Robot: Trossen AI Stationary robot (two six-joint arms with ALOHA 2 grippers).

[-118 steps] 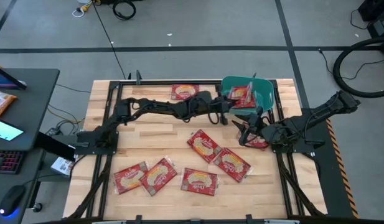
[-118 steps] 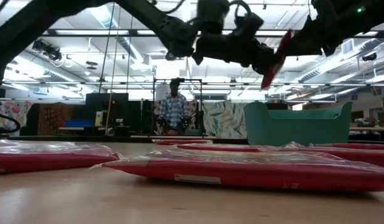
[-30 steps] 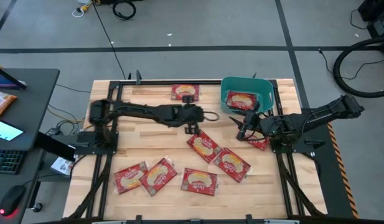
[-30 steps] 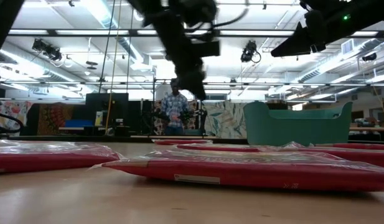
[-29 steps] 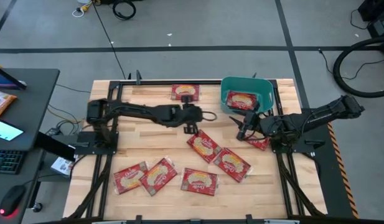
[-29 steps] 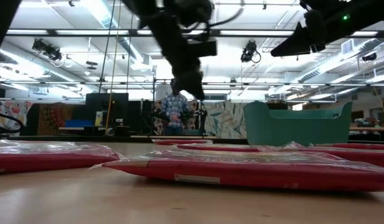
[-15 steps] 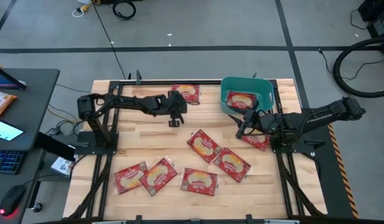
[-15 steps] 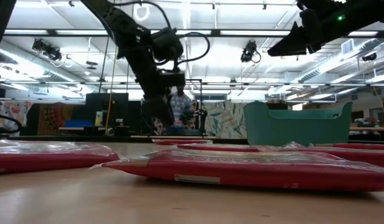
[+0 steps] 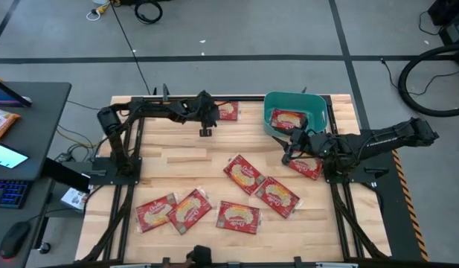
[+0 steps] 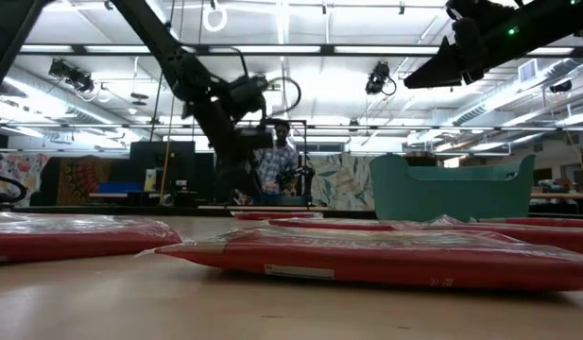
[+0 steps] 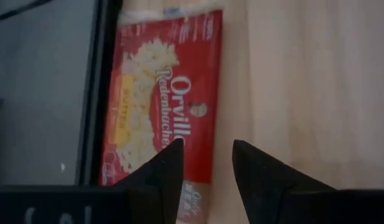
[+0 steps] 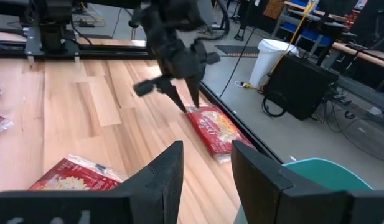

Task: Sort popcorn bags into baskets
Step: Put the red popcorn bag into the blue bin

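We judge the step in hand to be the reach for the next popcorn bag (image 9: 225,111), lying flat at the upper middle of the surface (image 9: 169,152), left of the teal basket (image 9: 318,112), its long axis running left to right. The left gripper (image 9: 204,128) hangs just beside its left end, fingers parted and empty, so the next move calls for lowering and closing on that edge. The right gripper (image 9: 290,149), released and empty, waits near the basket.
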